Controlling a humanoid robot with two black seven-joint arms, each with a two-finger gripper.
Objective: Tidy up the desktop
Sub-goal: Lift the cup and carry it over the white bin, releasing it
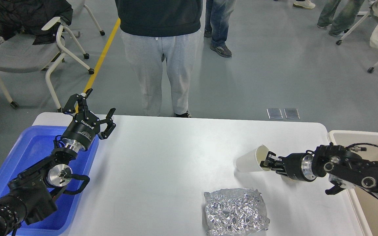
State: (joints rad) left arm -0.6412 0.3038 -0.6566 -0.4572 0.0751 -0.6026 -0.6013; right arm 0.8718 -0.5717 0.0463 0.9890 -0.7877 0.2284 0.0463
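Smooth white rectangular desktop [162, 170] on grey floor [274, 75], crumpled silver foil sheet [235, 211] near front edge, right gripper [268, 161] pinching tipped white paper cup [253, 159] rim, left gripper [97, 109] spread wide above blue plastic tray [31, 147], beige bin [376, 203] far right

Bright, even overhead light. Soft, faint shadows on the desktop [176, 157]. Crumpled foil [235, 211] at 5 o'clock glints sharply. Focus crisp throughout; mild stretch toward corners.

You see: white desktop [162, 170]; blue tray [28, 154]; beige bin [377, 209]; white cup [249, 160], cream inside; silver crinkled foil [235, 211]; black grippers, left [99, 106], right [267, 161].
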